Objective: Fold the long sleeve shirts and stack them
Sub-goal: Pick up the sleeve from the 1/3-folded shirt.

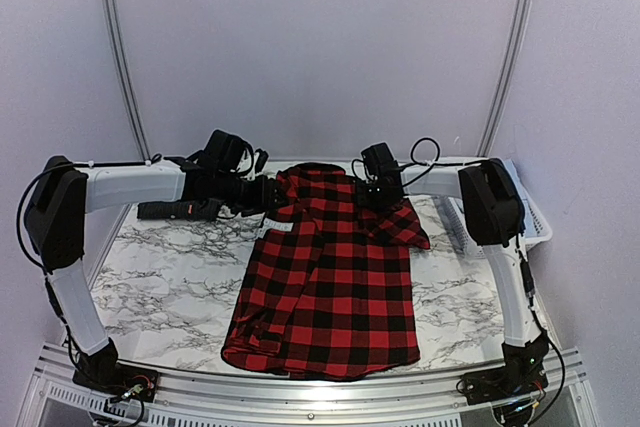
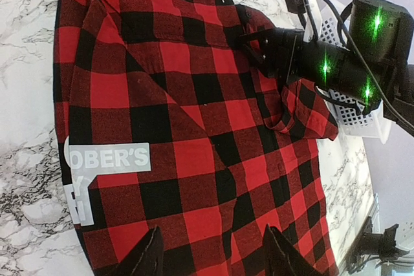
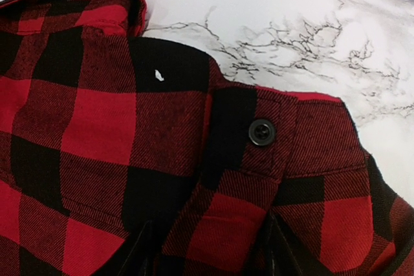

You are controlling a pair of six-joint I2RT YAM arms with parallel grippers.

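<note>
While hovering with left fingers (image 2: 147, 256) open above the red-and-black plaid shirt (image 1: 330, 287), closing right fingers on its sleeve cuff (image 3: 275, 143).

Soft even overhead light, faint shadows; green LEDs (image 2: 325, 68) bloom in left wrist view; plaid shirt (image 3: 97, 127) weave sharp
</note>
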